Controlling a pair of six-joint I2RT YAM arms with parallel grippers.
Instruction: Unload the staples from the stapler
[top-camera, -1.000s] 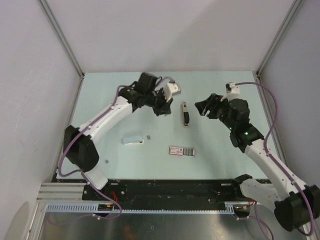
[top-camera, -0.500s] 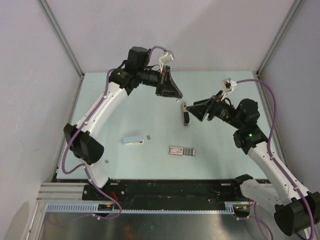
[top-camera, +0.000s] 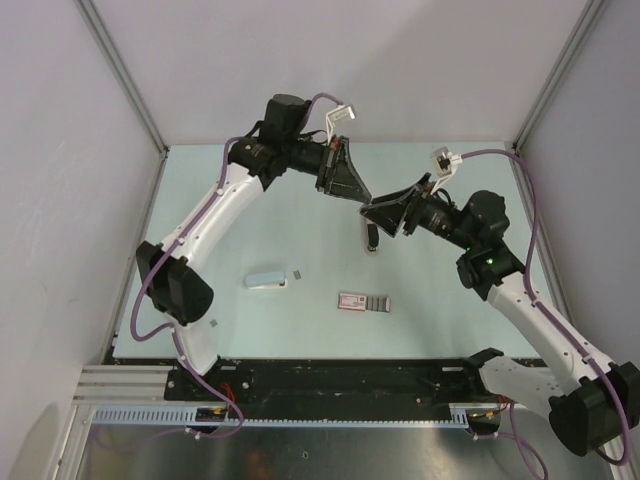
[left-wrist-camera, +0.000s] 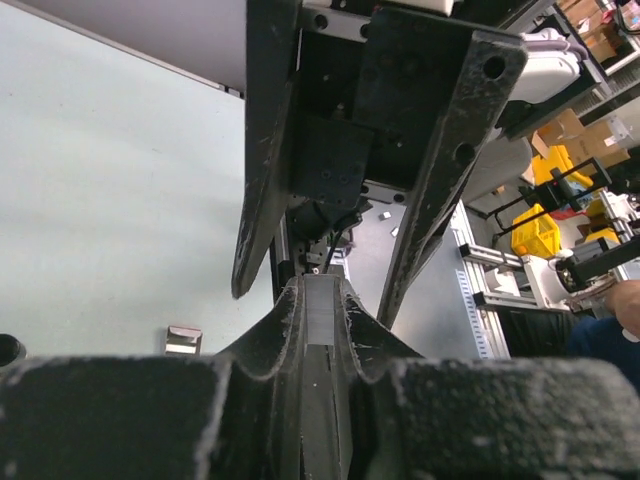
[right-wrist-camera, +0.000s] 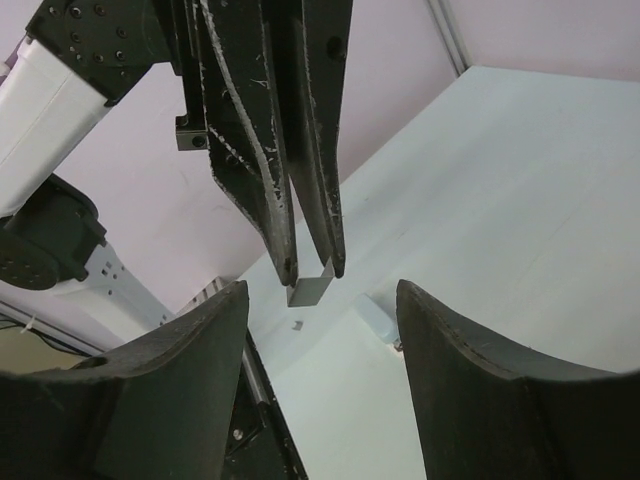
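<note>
The left gripper (right-wrist-camera: 312, 268) has its fingers pressed together on a short silvery staple strip (right-wrist-camera: 310, 286), pinched at the very tips so that the strip sticks out just ahead of them. Facing it tip to tip, the right gripper (top-camera: 376, 210) is spread wide, one finger on either side of the strip without touching it. Beneath the spot where they meet, the stapler (top-camera: 371, 238) lies flat on the pale green table (top-camera: 450, 320), its far end hidden under the right gripper in the top view. Nearer the arm bases lie a pale wedge (top-camera: 267, 281) and a pink-and-grey box (top-camera: 364, 302), well apart.
</note>
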